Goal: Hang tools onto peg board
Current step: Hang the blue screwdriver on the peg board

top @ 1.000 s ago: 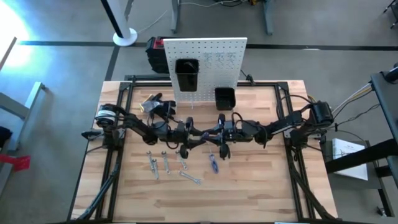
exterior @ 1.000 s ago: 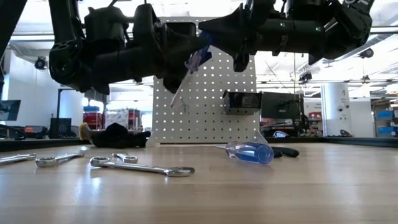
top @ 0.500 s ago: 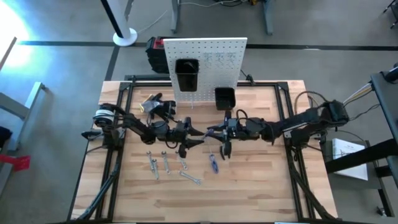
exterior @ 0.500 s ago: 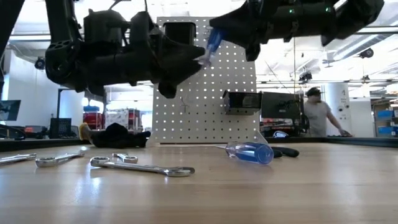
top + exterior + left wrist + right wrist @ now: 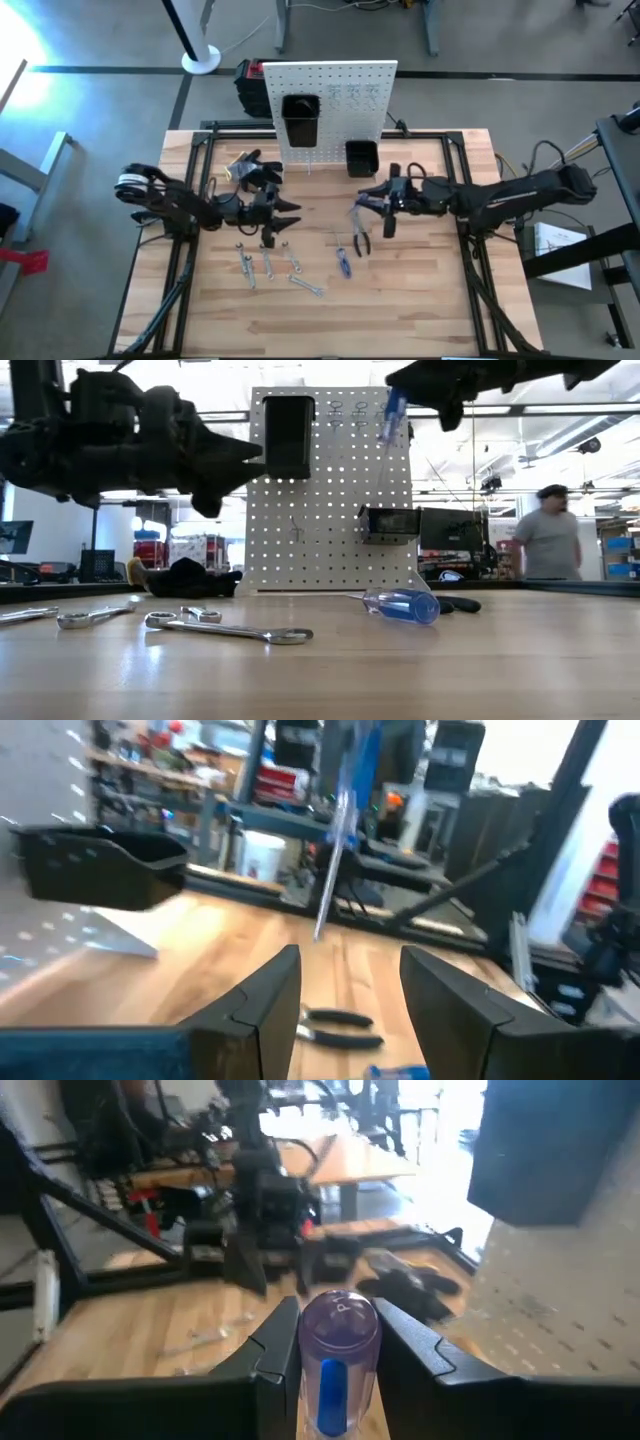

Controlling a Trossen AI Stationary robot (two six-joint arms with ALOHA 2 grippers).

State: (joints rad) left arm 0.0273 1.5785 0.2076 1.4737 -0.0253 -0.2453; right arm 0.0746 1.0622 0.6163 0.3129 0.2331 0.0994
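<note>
Wooden tabletop (image 5: 420, 300) under the arms, with a workshop room behind it and a blurred person (image 5: 546, 545) in the low view. Right gripper (image 5: 365, 198) is clenched on a blue-handled screwdriver (image 5: 338, 1345): the right wrist view shows the handle's rounded end wedged between the two dark fingers (image 5: 275, 1355); its shaft is hidden there, but hangs thin and blurred in the left wrist view. Seen from above, this gripper sits at about 5 o'clock from the small black bin (image 5: 361, 157) on the peg board (image 5: 330, 85). Left gripper (image 5: 291, 212) holds nothing, its fingers (image 5: 265, 1005) parted with table showing between; it is around 7 o'clock from the board. On the table: pliers (image 5: 357, 238) at 6 o'clock from the right gripper, a second screwdriver (image 5: 343, 262) just beside them, and wrenches (image 5: 268, 263) at 6 o'clock from the left gripper. Black gloves (image 5: 252, 168) lie near the board's base; their shape is hard to make out. Tall black bin (image 5: 300, 118) is mounted on the board's left half.
</note>
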